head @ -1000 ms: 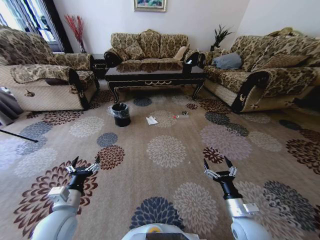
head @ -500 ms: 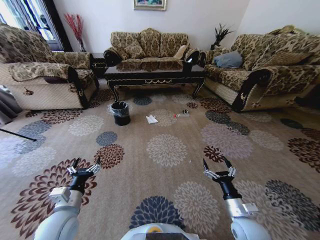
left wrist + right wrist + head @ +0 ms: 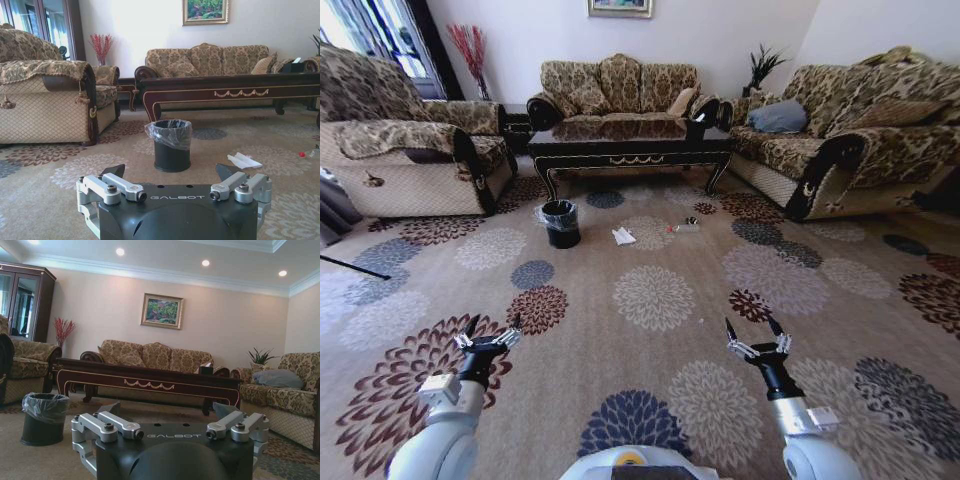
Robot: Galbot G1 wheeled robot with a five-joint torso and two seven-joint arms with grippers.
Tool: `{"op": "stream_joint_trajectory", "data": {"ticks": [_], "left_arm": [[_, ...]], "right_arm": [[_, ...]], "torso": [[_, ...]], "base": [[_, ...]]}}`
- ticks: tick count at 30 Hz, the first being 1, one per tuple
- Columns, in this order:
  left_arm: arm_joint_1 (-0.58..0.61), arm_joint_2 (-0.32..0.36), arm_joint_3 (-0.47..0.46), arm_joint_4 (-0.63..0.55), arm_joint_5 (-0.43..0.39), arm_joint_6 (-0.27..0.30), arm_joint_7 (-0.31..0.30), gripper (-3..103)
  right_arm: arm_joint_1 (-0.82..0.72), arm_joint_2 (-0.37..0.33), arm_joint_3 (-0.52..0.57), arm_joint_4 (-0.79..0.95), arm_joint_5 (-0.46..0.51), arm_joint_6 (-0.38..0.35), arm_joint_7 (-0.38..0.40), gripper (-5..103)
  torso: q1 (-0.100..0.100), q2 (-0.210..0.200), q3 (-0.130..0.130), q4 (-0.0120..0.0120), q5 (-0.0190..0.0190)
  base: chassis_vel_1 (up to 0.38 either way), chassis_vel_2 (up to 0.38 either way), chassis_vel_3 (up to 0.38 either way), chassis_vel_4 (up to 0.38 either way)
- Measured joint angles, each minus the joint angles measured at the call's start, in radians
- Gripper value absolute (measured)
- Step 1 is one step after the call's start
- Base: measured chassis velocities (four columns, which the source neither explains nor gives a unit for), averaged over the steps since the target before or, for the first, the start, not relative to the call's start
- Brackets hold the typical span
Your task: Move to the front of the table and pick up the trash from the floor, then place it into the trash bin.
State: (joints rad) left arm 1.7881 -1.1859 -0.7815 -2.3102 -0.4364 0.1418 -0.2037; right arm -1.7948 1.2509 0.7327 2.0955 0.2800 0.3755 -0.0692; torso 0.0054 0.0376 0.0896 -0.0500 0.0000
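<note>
Head view: left gripper [image 3: 488,337] and right gripper [image 3: 757,341] held low over the flowered carpet [image 3: 650,300], both with fingers spread wide and holding nothing. Well ahead, the table [image 3: 630,143] standing before the middle sofa [image 3: 612,88], with an armchair [image 3: 390,140] on the left and a long sofa [image 3: 860,125] on the right. Trash bin [image 3: 560,224] on the carpet in front of the table's left end. Just right of it, white paper [image 3: 623,237]; farther right, a clear wrapper with red tip [image 3: 681,228]. Open carpet between the grippers and these things, nothing blocking.

Left wrist view: left gripper [image 3: 172,172] open, empty, close to the lens. Beyond it the trash bin [image 3: 170,145] with its bag liner, upright, in front of the table [image 3: 230,90]. White paper [image 3: 244,161] lying flat near the bin; a red bit [image 3: 302,154] at the edge. Armchair [image 3: 47,100] beside.

Right wrist view: right gripper [image 3: 167,412] open, empty. Trash bin [image 3: 44,417] off to one side, table [image 3: 150,382] behind, middle sofa [image 3: 155,357] and picture [image 3: 161,311] on the wall farther back.
</note>
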Motion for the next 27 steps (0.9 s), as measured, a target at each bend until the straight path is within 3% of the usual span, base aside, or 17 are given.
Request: {"op": "stream_joint_trajectory", "data": {"ticks": [14, 27], "left_arm": [[0.009, -0.002, -0.003, 0.002, -0.001, -0.003, 0.001, 100], [0.021, -0.005, -0.005, -0.003, 0.009, -0.045, -0.019, 100]], "right_arm": [[-0.005, 0.008, -0.002, -0.005, -0.007, 0.010, -0.019, 100], [-0.004, 0.006, 0.004, -0.015, 0.000, 0.029, -0.066, 100]], "torso": [[-0.003, -0.038, -0.045, -0.0001, 0.0001], [-0.003, -0.038, -0.045, 0.0000, 0.0000]], "base": [[0.000, 0.000, 0.000, 0.000], [0.000, 0.000, 0.000, 0.000]]}}
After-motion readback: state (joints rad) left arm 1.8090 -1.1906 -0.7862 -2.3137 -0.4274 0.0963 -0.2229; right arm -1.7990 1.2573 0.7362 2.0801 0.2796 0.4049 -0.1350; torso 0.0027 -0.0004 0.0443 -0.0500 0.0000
